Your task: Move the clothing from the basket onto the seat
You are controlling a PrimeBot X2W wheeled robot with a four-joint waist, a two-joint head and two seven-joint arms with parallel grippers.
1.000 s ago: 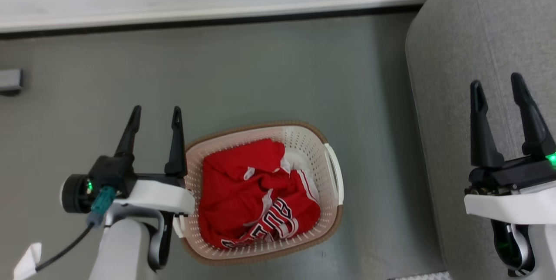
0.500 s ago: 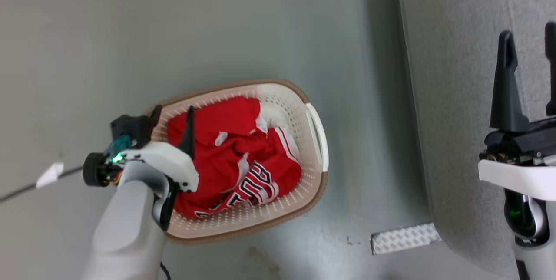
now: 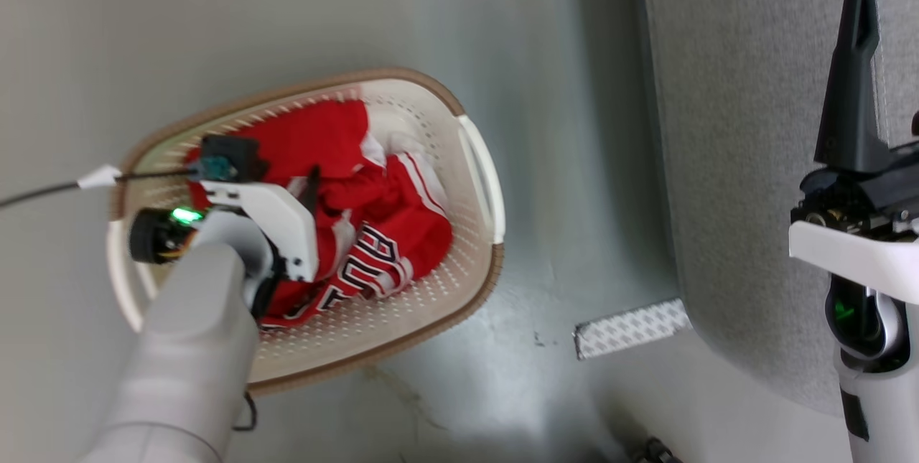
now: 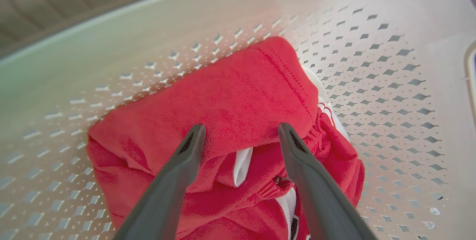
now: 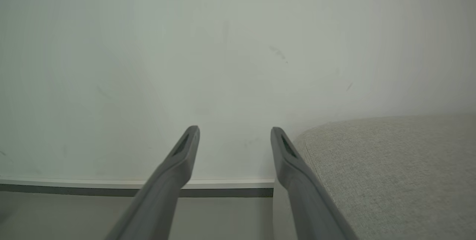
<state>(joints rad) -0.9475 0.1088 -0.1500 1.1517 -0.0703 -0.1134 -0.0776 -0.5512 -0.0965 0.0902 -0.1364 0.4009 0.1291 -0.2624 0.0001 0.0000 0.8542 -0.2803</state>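
Observation:
The basket, cream perforated plastic with a brown rim, stands on the grey floor. The clothing, crumpled red fabric with white trim and lettering, lies in it. My left gripper points down into the basket, open, its fingertips straddling a fold of the red clothing; whether they touch it I cannot tell. One of its dark fingers shows beside the white wrist. My right gripper stands open and empty, with its finger above the light-grey seat.
A white patterned strip lies on the floor by the seat's corner. A black cable with a white tag runs left from my left wrist. The right wrist view faces a pale wall and baseboard beside the seat.
The head camera has tipped downward, shifting the whole picture. My left gripper has gone from beside the basket, over its rim, down to the clothing. The right gripper has stayed open above the seat.

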